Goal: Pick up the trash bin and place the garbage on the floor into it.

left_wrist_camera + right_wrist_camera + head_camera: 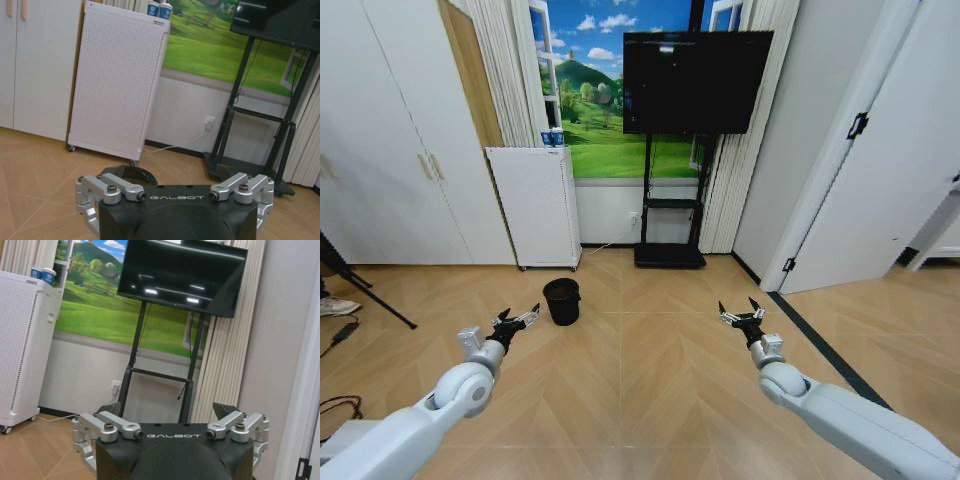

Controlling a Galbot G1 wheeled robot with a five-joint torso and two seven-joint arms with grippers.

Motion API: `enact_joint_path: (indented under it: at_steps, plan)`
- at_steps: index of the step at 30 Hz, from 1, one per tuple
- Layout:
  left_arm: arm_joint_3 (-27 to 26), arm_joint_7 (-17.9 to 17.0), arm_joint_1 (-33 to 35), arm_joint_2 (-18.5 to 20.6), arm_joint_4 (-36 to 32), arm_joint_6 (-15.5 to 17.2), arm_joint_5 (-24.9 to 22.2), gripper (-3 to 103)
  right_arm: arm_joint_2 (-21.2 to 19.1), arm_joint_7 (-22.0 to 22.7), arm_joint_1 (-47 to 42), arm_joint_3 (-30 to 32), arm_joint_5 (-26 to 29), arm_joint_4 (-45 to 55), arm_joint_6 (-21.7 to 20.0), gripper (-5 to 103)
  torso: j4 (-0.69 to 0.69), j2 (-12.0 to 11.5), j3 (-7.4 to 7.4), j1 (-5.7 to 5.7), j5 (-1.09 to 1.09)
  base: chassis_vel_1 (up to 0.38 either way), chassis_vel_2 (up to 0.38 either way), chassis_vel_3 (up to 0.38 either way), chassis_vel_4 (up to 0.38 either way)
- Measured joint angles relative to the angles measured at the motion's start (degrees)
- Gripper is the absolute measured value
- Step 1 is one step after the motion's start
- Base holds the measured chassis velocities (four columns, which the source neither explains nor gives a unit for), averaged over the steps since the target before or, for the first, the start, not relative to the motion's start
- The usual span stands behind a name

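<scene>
Left gripper [517, 320] fingers spread, empty | right gripper [741, 311] fingers spread, empty

A white perforated cabinet [533, 205] carrying two paper cups [159, 9] stands beside a dark television [695, 80] on its black stand [671, 225].

Bright, even indoor light; ceiling-light glare on television [182, 282]

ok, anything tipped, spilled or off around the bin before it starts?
Nothing stands out. The trash bin stands upright on the floor, just in front of the white perforated cabinet. Left gripper and right gripper hover open above the planks, both empty.
</scene>
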Motion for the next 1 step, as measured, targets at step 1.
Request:
enact_joint_path:
  at_steps: [1]
  plan:
    - [0.19, 0.00, -0.35, 0.00, -0.07, 0.09, -0.43, 100, -0.20, 0.06, -0.22, 0.42, -0.07, 0.06, -0.06, 100, 0.01, 0.00, 0.00, 0.00, 0.01, 0.000, 0.000, 0.000, 0.000]
